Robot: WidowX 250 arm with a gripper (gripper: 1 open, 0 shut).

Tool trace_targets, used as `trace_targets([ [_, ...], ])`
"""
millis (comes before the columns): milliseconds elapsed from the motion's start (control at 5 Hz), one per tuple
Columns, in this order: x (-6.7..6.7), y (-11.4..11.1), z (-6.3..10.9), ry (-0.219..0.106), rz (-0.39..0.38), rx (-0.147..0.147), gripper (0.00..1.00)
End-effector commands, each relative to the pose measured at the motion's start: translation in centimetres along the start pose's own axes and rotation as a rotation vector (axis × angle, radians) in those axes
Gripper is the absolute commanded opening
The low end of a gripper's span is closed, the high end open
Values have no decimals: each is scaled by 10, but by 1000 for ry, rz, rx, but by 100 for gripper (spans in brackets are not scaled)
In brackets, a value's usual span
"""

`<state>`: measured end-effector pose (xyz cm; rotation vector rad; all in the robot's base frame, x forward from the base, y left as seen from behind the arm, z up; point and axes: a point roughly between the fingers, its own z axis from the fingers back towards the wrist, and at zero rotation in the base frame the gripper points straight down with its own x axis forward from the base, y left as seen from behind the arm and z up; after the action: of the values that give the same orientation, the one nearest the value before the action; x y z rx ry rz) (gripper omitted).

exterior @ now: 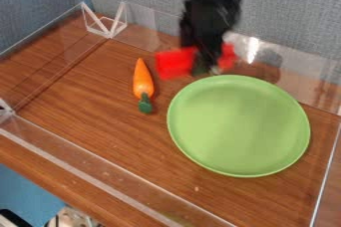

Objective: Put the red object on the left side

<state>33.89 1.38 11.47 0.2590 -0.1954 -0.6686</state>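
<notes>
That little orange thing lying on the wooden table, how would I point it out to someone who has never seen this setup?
Find the big round green plate on the wooden table. Just off its left rim lies a toy carrot, on the wood and clear of the plate. It is orange and tapered with a green tip toward the camera, unlike the blocky red object held above it by the gripper.

Open worktop (pixel 80 82) lies left of the carrot (pixel 143 82), which sits between it and the green plate (pixel 240 126).
</notes>
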Motion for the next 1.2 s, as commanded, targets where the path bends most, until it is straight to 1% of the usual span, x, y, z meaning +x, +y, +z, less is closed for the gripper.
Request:
trace_targets([
  [0,-35,25,13,-8,109,53,0],
  [200,-79,45,-2,-9,130,58,0],
  [400,-116,64,-18,-36,129,71,0],
  [600,-141,71,-33,-83,128,72,0],
  [800,-143,75,-56,-116,142,64,0],
  [1000,-139,78,-71,-136,168,55,0],
])
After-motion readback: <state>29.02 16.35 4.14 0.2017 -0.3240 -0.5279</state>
